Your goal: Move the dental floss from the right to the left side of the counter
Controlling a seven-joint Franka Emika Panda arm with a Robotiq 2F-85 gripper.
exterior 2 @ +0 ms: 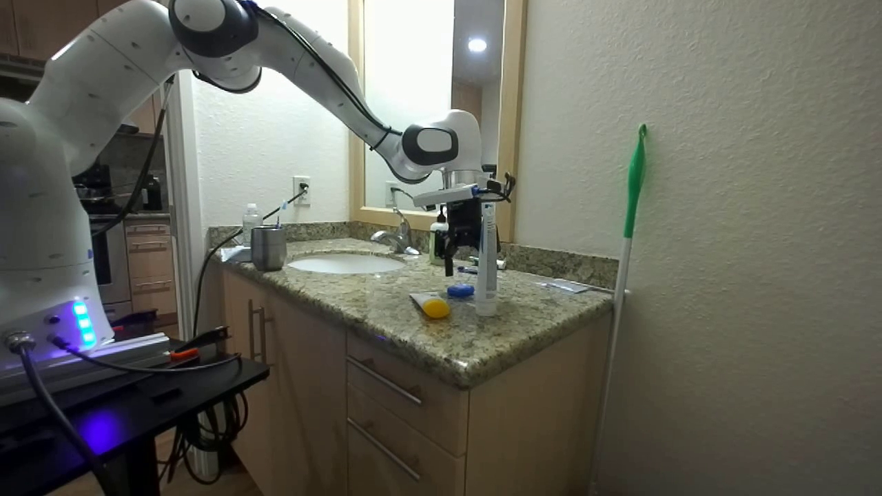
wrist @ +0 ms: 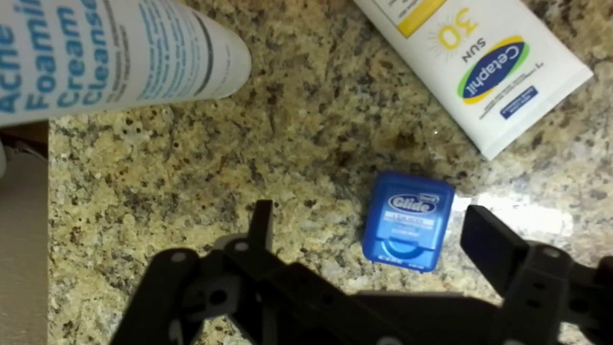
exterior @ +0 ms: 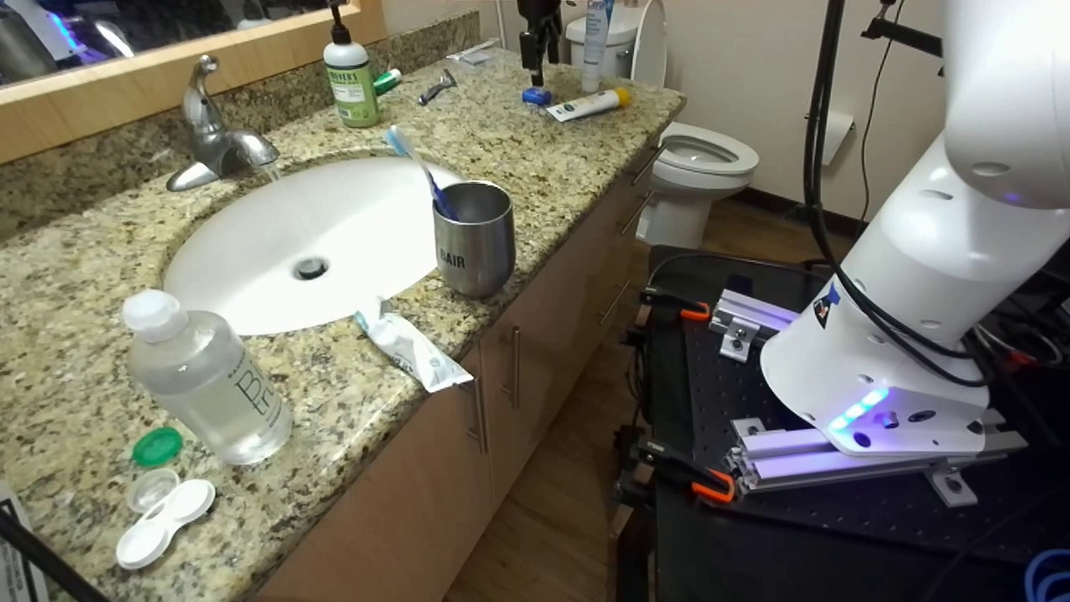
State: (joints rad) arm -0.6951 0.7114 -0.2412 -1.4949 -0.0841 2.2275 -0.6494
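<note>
Jaws parted, the end effector (wrist: pixel 368 224) is held over the dental floss (wrist: pixel 409 223) at the right of the counter (exterior 2: pixel 382 293), presumably for straddling.

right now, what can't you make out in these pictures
Glide dental floss: fine print blurred in the wrist view.
Cetaphil tube: cap end cut off by the wrist view's top edge.
Toothbrush: lower end hidden inside the metal cup in both exterior views.
White printed item: cut off by an exterior view's left edge.
</note>
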